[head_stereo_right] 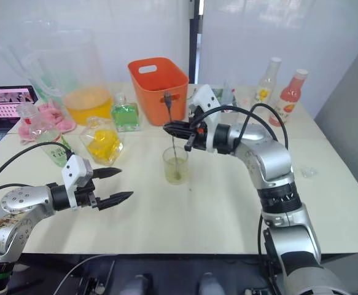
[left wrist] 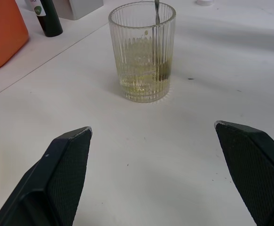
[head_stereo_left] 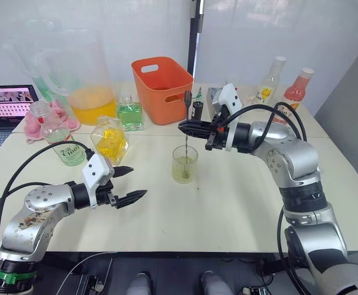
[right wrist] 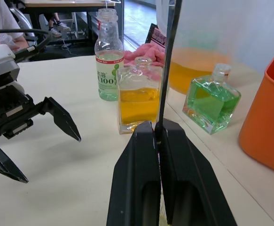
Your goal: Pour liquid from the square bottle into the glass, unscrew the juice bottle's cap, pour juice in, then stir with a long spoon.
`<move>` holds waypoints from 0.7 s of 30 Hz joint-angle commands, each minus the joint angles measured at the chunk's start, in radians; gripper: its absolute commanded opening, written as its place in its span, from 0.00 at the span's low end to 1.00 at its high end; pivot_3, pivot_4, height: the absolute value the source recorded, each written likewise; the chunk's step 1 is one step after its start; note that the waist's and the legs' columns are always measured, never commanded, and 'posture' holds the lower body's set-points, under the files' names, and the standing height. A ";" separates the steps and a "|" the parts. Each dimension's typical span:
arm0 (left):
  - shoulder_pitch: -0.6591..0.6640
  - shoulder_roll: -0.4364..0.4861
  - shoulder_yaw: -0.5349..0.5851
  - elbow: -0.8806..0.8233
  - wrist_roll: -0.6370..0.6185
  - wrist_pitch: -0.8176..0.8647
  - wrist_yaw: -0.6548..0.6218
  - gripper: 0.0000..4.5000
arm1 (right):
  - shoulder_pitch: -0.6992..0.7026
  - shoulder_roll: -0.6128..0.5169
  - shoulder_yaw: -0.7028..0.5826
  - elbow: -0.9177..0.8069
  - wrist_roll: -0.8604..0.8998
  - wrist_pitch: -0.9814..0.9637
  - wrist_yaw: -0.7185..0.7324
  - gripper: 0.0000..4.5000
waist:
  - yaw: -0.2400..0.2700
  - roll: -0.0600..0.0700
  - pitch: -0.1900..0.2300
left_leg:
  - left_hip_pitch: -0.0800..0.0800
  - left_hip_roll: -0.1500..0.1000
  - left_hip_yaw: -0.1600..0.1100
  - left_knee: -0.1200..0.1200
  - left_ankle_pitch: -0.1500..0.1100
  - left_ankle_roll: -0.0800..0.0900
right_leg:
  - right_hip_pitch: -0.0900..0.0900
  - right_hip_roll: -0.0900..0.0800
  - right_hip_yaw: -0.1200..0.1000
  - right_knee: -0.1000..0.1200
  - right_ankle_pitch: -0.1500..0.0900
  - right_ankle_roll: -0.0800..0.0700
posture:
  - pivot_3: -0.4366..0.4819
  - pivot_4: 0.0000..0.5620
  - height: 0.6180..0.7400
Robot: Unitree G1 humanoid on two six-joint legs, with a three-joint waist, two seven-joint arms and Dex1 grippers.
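Note:
The glass (head_stereo_left: 185, 165) stands mid-table with a little pale yellow-green liquid in it. The long spoon (head_stereo_left: 186, 142) stands upright in it, and my right gripper (head_stereo_left: 183, 126) is shut on its shaft just above the rim. My left gripper (head_stereo_left: 137, 182) hovers open and empty low over the table, to the left of the glass (left wrist: 143, 52). The square bottle (head_stereo_left: 108, 140) with yellow liquid sits behind the left gripper. Further left is the juice bottle (head_stereo_left: 68, 147), its neck bare. The cap is on the table to the right of the glass.
At the back stand an orange bin (head_stereo_left: 162, 86), a big pitcher of orange liquid (head_stereo_left: 91, 92) and a green-liquid bottle (head_stereo_left: 130, 114). A yellow-labelled bottle (head_stereo_left: 268, 86) and a pink-red bottle (head_stereo_left: 295, 86) are back right. A laptop (head_stereo_left: 7, 104) is far left.

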 commanded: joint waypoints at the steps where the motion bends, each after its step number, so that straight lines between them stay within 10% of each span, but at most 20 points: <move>1: -0.017 -0.006 0.007 -0.014 -0.004 -0.017 0.001 0.99 | -0.051 -0.002 -0.076 -0.068 0.082 0.039 0.002 0.00 | 0.000 0.000 0.000 | 0.000 0.000 0.000 0.000 0.000 0.000 | 0.000 0.000 0.000 0.000 0.000 0.000 | 0.48 0.27 1.00; 21: -0.035 -0.031 0.035 -0.043 -0.052 0.001 0.015 0.99 | -0.094 -0.042 -0.137 -0.042 0.155 0.175 -0.071 0.00 | 0.000 0.000 0.000 | 0.000 0.000 0.000 0.000 0.000 0.000 | 0.000 0.000 0.000 0.000 0.000 0.000 | 0.48 0.27 1.00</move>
